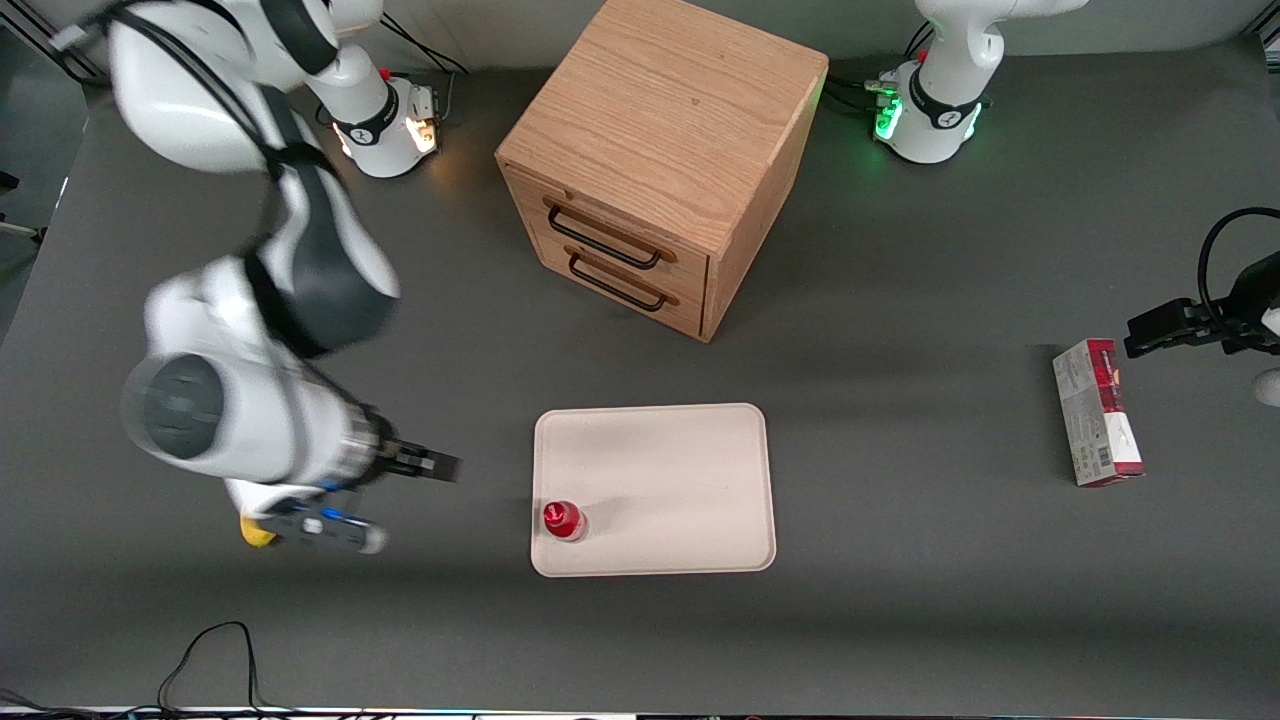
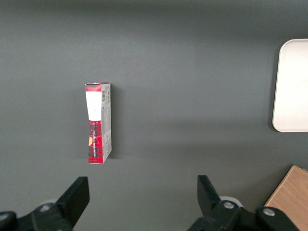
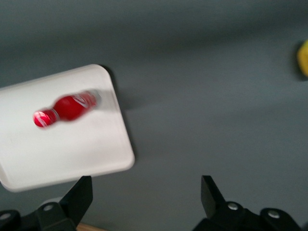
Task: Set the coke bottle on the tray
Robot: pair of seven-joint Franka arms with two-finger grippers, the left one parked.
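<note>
The coke bottle [image 1: 563, 520], small and red with a red cap, stands upright on the cream tray [image 1: 680, 470], near the tray's corner that is closest to the front camera and toward the working arm's end. My right gripper [image 1: 405, 503] is open and empty, above the bare table beside the tray, apart from the bottle. In the right wrist view the bottle [image 3: 67, 108] shows on the tray [image 3: 57, 159], and the gripper [image 3: 147, 185] has its jaws spread wide over grey table next to the tray's edge.
A wooden two-drawer cabinet [image 1: 660, 160] stands farther from the front camera than the tray. A yellow lemon-like object [image 1: 255, 533] lies under my right arm, also in the right wrist view [image 3: 303, 57]. A red-and-grey carton [image 1: 1097, 412] lies toward the parked arm's end.
</note>
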